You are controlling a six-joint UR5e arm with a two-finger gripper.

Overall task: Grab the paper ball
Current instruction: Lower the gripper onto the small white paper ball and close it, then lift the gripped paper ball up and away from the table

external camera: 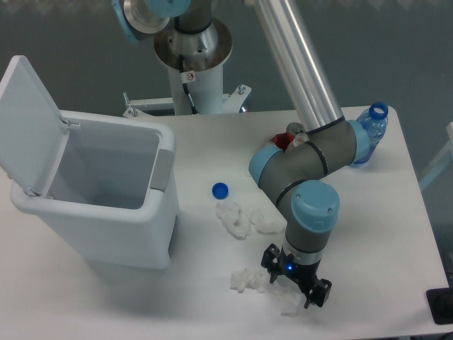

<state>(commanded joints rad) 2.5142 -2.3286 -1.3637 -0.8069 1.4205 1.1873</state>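
White tissue, the paper ball [290,304] lies at the surface's [396,234] near edge, right of a two-lobed wad [245,280], directly under the gripper [296,282]. Jaws spread, empty; descend straight, straddle it, then close.

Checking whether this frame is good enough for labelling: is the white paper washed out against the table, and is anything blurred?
Fixed camera: lighting is soft and even, no glare; the paper ball barely contrasts with the white table and is partly hidden by the tool; nothing looks blurred.

Gripper [296,282] low, jaws prob. apart.
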